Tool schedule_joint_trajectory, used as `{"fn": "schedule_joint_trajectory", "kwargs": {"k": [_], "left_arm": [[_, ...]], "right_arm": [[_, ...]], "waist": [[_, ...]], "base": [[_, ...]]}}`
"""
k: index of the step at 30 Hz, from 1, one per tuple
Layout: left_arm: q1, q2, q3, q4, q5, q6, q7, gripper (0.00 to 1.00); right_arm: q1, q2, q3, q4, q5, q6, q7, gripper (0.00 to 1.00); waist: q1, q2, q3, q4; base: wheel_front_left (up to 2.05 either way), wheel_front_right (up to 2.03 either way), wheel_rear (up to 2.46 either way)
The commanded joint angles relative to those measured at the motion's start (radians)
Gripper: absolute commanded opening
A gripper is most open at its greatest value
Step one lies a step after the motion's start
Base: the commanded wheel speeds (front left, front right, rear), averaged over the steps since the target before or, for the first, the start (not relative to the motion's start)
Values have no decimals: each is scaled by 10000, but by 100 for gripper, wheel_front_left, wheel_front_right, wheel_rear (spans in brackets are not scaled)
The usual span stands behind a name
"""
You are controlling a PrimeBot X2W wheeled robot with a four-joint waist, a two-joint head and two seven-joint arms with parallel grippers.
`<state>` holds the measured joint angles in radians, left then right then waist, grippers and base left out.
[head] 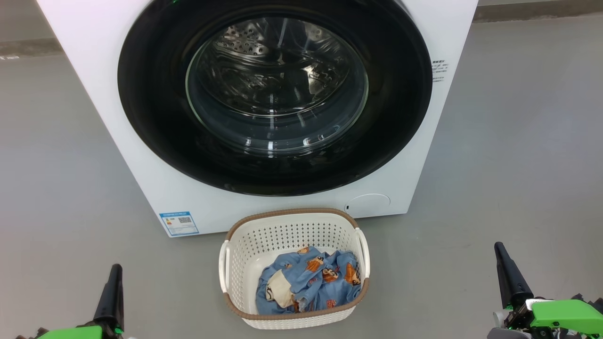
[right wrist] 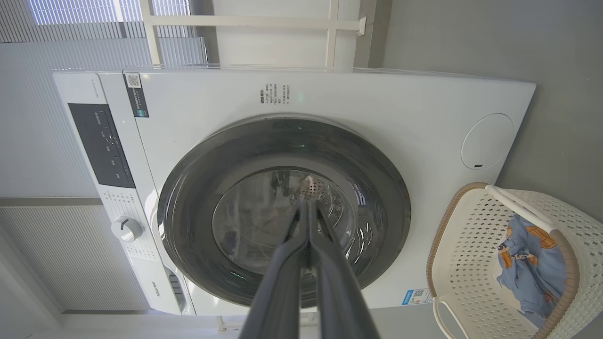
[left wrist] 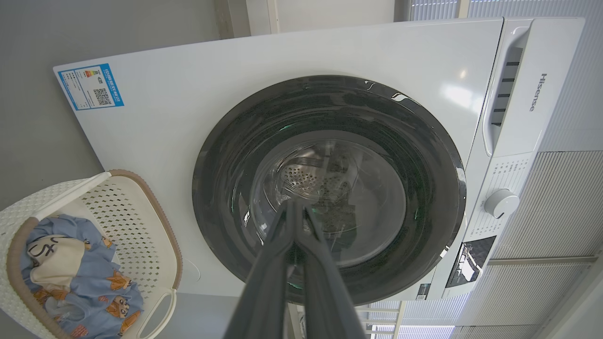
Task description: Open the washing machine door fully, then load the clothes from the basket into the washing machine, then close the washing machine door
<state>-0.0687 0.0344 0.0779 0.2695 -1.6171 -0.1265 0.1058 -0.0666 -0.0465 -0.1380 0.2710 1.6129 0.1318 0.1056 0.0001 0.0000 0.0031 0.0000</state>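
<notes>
Nothing is done yet: the washing machine door (head: 275, 101) is sitting closed, the clothes (head: 311, 280) are lying in the basket (head: 292, 216) before it, and the left gripper (head: 115, 269) and right gripper (head: 498, 248) are hovering pressed together, empty.

left gripper (head: 114, 275): closed | right gripper (head: 501, 252): closed (both low, pointing forward)

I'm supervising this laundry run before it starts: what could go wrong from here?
1. The washing machine door is shut and glossy, no handle visible; the shut left gripper or right gripper might slip on it.
2. The basket stands close below the door; a reaching arm could knock it.
</notes>
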Motion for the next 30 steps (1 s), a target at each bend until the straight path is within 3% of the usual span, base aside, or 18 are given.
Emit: {"fn": "schedule_joint_trajectory", "kwargs": {"k": [1, 27, 28, 30], "left_arm": [[-392, 171, 351, -247, 79, -42, 69, 0], [-392, 167, 358, -247, 85, -42, 74, 0], [0, -2, 10, 0, 37, 0, 0, 100], [60, -53, -14, 143, 42, 0, -6, 100]], "right_arm": [[-414, -42, 237, -263, -47, -11, 80, 0], [-414, -40, 235, -263, -49, -11, 82, 0], [0, 2, 0, 0, -2, 0, 0, 100], [71, 31, -2, 154, -1, 0, -16, 100]], "waist": [[-1, 0, 0, 0], [-1, 0, 0, 0], [-1, 0, 0, 0], [-1, 0, 1, 0]], "base": [[0, 0, 0], [0, 0, 0], [0, 0, 0], [0, 0, 0]]}}
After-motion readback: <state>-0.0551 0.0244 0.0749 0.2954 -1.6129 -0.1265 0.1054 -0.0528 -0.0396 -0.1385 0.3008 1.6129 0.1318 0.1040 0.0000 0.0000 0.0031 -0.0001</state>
